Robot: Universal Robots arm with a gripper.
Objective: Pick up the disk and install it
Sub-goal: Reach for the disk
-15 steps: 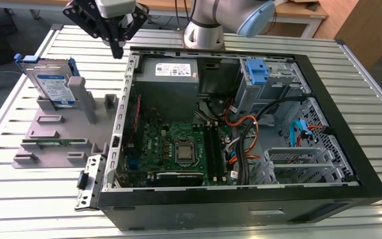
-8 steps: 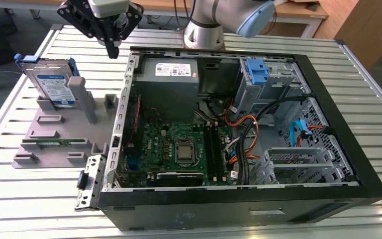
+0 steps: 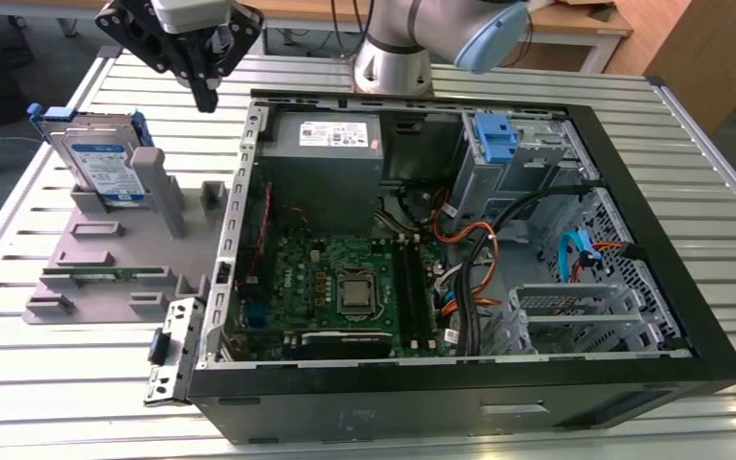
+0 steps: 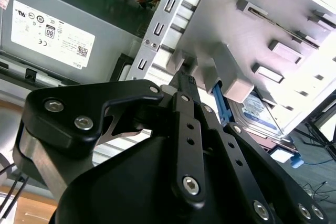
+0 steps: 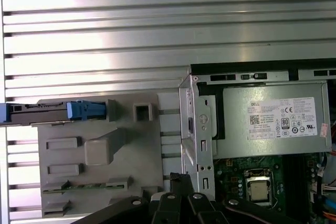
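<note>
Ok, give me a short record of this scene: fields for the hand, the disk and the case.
hand: black robot hand, shut, empty, apart from the disk
disk: blue-bracketed flat metal hard drive, upright in grey plastic holder
case: black open computer case, lying on slatted metal table
progress: disk not yet picked up

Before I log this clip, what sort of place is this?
Probably a robotics lab or test cell for PC assembly: an open computer case lies on a slatted metal table, beside a grey fixture holding the disk on edge.
</note>
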